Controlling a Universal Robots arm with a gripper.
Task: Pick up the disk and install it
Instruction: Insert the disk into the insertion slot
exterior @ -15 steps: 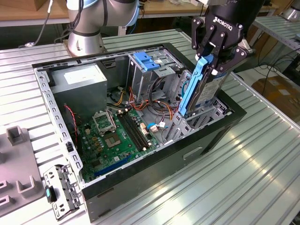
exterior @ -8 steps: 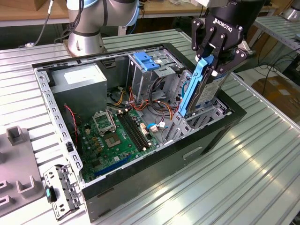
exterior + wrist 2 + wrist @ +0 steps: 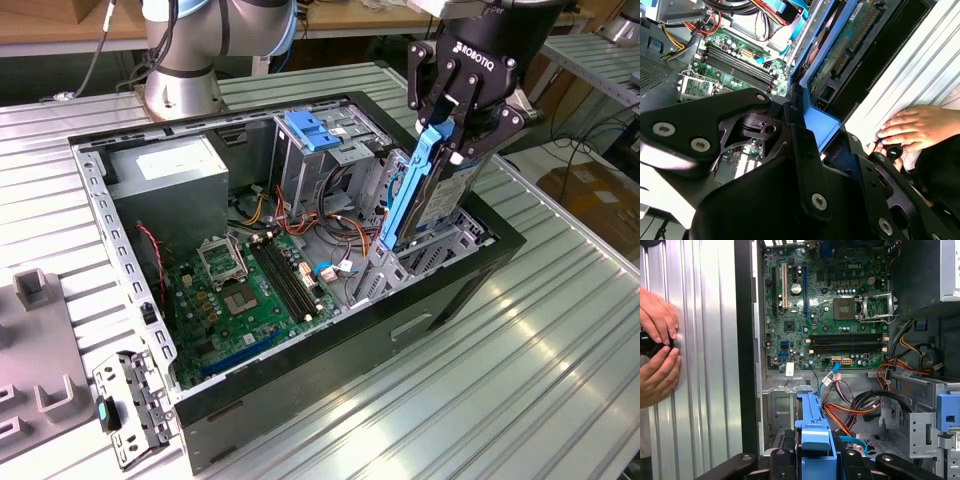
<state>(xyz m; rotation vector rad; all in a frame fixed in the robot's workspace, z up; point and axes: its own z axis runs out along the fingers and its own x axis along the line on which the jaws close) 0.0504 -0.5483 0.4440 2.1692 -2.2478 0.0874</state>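
Tool (image 3: 452, 135) clamped on the upper end of one disk (image 3: 425, 195), blue rail toward the exterior view's left. The disk stands on edge, its long axis steeply upright and slightly tilted, its lower end inside the drive bay of one open computer case (image 3: 330, 370). One motherboard (image 3: 250, 290) lies within. Two hands (image 3: 656, 372) rest on the worktop (image 3: 540, 380) beside the case.

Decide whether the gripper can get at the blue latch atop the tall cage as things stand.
Probably not: the gripper is shut on the disk, so it cannot grasp anything else, though the blue latch lies uncovered atop the cage.
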